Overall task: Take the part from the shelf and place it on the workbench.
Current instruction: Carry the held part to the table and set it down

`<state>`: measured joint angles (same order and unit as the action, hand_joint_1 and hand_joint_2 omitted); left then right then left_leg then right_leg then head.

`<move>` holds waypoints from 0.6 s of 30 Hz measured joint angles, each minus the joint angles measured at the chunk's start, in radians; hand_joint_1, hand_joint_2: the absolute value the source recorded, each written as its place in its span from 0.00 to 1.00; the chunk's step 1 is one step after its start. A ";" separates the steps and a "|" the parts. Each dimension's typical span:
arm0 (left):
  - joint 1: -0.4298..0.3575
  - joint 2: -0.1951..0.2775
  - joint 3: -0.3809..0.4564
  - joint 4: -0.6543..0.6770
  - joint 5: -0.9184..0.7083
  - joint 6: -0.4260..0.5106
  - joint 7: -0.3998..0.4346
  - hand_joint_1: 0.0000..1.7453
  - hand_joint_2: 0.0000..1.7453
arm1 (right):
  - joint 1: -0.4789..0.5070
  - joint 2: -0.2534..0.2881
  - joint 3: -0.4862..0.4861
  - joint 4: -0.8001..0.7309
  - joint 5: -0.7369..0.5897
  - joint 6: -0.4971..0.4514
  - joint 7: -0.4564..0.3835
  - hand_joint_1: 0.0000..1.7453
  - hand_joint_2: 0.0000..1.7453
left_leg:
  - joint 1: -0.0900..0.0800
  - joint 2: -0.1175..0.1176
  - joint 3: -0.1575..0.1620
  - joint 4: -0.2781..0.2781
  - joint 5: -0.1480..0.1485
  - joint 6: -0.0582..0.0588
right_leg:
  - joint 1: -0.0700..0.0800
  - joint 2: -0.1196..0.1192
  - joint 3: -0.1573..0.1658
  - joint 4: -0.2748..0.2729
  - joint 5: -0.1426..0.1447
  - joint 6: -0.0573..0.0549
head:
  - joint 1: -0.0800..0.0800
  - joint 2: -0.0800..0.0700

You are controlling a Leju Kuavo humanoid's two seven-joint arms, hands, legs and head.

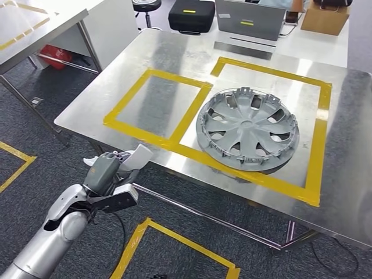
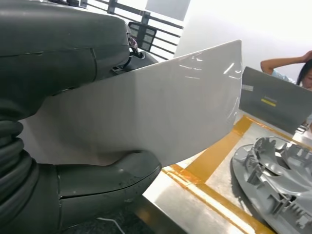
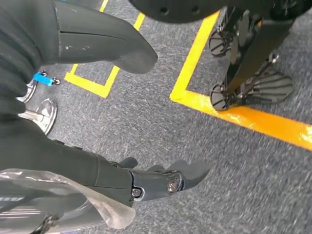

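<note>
My left hand (image 1: 106,173) grips a white, flat, slightly curved part (image 1: 139,156) just short of the front edge of the steel workbench (image 1: 131,64), at about the level of its top. In the left wrist view the white part (image 2: 147,112) sits between the thumb (image 2: 107,183) and the fingers above it, and it reaches toward the yellow tape. My right hand (image 3: 121,170) hangs over grey carpet with its fingers apart and nothing in them.
Two yellow-taped squares mark the workbench. The left square (image 1: 160,104) is bare and a grey wheel cover (image 1: 247,129) lies in the right one. A black case (image 1: 192,14), a grey case (image 1: 250,20) and a cardboard box (image 1: 324,20) stand behind. A person (image 2: 290,68) is beyond the bench.
</note>
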<state>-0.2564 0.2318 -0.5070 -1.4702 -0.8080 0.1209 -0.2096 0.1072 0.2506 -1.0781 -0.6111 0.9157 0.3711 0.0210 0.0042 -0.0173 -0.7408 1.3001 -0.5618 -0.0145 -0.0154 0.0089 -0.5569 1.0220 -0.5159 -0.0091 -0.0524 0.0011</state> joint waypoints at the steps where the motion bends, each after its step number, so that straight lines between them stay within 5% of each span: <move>1: 0.001 0.000 0.000 0.000 0.000 0.000 0.000 1.00 1.00 | 0.000 0.000 0.000 0.000 0.000 0.000 0.000 0.00 1.00 | 0.000 0.000 0.023 -0.051 0.035 0.002 | 0.000 -0.002 0.005 0.000 -0.003 0.001 | 0.000 0.000; 4: -0.002 0.000 0.000 0.000 0.000 0.000 0.000 1.00 1.00 | -0.002 0.000 0.000 0.000 0.000 0.000 0.000 0.00 1.00 | -0.005 0.007 0.112 -0.237 0.111 0.013 | 0.002 -0.005 0.015 0.001 -0.014 0.011 | 0.000 0.000; 9: -0.004 0.000 0.001 -0.001 0.000 0.000 0.000 1.00 1.00 | -0.004 0.001 0.001 0.000 0.000 0.001 0.000 0.00 1.00 | -0.010 0.007 0.140 -0.286 0.105 0.036 | 0.001 -0.009 0.009 0.010 -0.032 0.037 | 0.003 0.000; 13: -0.008 0.000 0.001 -0.001 0.000 0.000 0.000 1.00 1.00 | -0.004 0.000 0.001 0.000 0.000 0.001 0.000 0.00 1.00 | -0.007 0.008 0.157 -0.296 0.100 0.052 | 0.001 -0.008 -0.120 0.234 -0.119 0.046 | 0.012 0.000; 14: -0.006 -0.001 0.000 -0.001 0.000 0.000 0.000 1.00 1.00 | -0.003 0.000 0.001 0.000 0.000 0.001 0.000 0.00 1.00 | -0.008 0.008 0.159 -0.296 0.097 0.053 | 0.001 -0.008 -0.149 0.272 -0.119 0.047 | 0.012 0.000; 16: -0.003 -0.002 0.000 -0.001 0.000 0.000 0.000 1.00 1.00 | -0.002 0.000 0.001 0.000 0.000 0.000 0.000 0.00 1.00 | -0.008 0.006 0.167 -0.295 0.090 0.051 | 0.001 -0.008 -0.151 0.233 -0.061 0.048 | 0.013 0.000; 18: -0.003 -0.002 0.000 -0.001 0.000 0.000 0.000 1.00 1.00 | -0.003 0.000 0.001 0.000 0.000 0.000 0.000 0.00 1.00 | -0.008 0.004 0.175 -0.290 0.079 0.043 | -0.001 -0.007 -0.094 0.099 0.014 0.048 | 0.014 0.000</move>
<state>-0.2598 0.2299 -0.5072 -1.4714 -0.8080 0.1209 -0.2098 0.1045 0.2506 -1.0770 -0.6107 0.9159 0.3708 0.0210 -0.0041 -0.0135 -0.5653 1.0100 -0.4829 0.0290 -0.0159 0.0017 -0.6513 1.1210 -0.5016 0.0386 -0.0382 0.0011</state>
